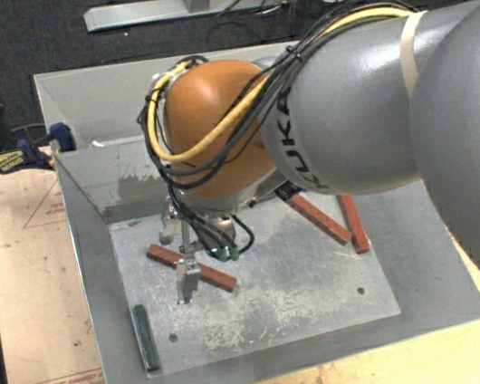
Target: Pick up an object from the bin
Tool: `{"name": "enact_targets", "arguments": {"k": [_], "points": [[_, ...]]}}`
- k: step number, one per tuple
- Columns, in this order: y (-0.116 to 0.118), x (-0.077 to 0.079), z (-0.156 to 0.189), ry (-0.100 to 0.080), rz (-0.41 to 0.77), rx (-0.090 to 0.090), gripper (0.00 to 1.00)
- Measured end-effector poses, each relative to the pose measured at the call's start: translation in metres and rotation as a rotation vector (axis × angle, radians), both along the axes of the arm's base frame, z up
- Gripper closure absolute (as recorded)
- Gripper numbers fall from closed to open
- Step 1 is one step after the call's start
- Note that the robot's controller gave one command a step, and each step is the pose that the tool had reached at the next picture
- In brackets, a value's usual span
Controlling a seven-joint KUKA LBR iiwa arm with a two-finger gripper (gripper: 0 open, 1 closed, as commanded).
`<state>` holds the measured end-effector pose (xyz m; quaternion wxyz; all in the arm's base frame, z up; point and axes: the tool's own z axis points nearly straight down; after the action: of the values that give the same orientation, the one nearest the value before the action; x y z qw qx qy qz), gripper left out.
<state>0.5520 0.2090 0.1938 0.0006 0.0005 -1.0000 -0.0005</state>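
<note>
Gripper: the gripper is low over the left-centre of the bin, at the middle of a red bar. I cannot tell whether it is spread or pressed together.
Red bar: it lies flat and slanted on the floor, with an end showing on either side of the gripper.
Handling: probably light, stiff and narrow, and its smooth faces may slip.
Hold: best across the short width at mid-length, so it does not tip.
Others: two red bars close together at the right and a dark bar at front left.
</note>
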Motion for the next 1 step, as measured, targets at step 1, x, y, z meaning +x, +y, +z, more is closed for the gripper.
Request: {"name": "enact_targets", "arguments": {"k": [1], "points": [[-0.0005, 0.0007, 0.0007, -0.002, -0.001, 0.000, 0.00]]}}
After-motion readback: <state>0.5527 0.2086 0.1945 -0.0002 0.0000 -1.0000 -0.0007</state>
